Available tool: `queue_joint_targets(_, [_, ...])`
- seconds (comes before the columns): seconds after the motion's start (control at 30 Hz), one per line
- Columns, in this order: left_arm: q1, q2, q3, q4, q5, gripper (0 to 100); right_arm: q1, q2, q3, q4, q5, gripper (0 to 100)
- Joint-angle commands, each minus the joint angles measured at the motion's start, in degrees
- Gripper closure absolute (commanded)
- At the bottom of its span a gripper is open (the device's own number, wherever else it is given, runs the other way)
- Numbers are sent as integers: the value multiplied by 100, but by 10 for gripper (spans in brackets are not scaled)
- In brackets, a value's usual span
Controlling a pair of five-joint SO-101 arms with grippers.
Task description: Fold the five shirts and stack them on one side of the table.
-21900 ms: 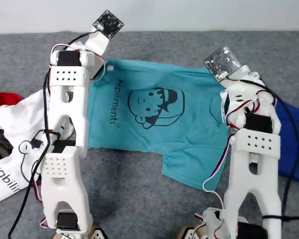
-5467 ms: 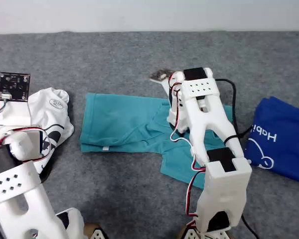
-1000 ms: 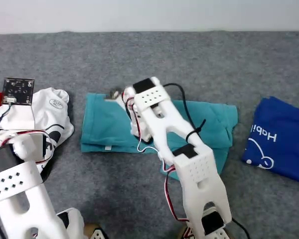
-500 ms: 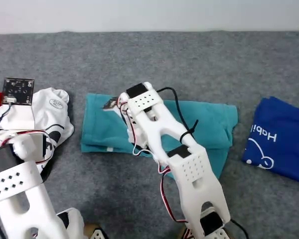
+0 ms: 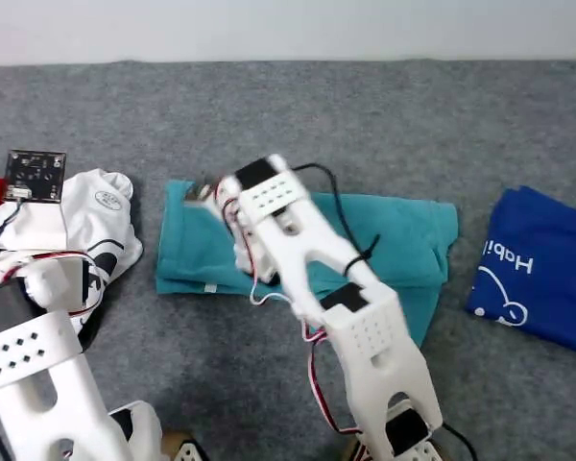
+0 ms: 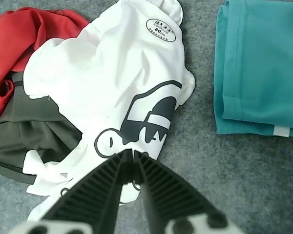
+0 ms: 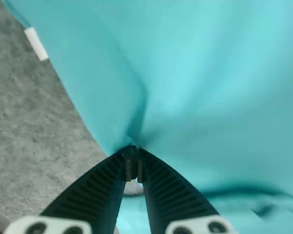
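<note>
The teal shirt (image 5: 403,240) lies folded into a long band across the middle of the frame in the high view, on the grey surface (image 5: 365,106). The right arm (image 5: 298,250) stretches over it from the bottom edge toward its left end. In the right wrist view the right pincer (image 7: 132,168) has its tips drawn together on a puckered fold of the teal cloth (image 7: 210,87), close to the shirt's edge with the small white tag (image 7: 36,44).

The left pincer (image 6: 132,161) has its jaws pressed together with nothing between them, above the crumpled white shirt (image 6: 102,73), which sits at the left of the frame in the high view (image 5: 101,216). A red shirt (image 6: 34,24) and a dark olive shirt (image 6: 29,126) lie bunched against the white one. A folded blue shirt (image 5: 538,264) rests at the right edge, apart from the teal one
</note>
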Motion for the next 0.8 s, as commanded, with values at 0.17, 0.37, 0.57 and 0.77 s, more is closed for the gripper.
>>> queue_joint_targets(0.17, [26,-114,-40,-97,-35,994,-242,-154,-281,382,-26,988])
queue_joint_targets(0.37, [26,-114,-75,-88,-35,994,312,-1103,-475,629,-53,988])
queue_joint_targets(0.57, [334,-114,-321,9,-9,994,1244,-1991,-466,646,-360,988])
queue_joint_targets(0.77, [2374,-62,-338,-9,202,992,2185,-3187,-404,655,-993,988])
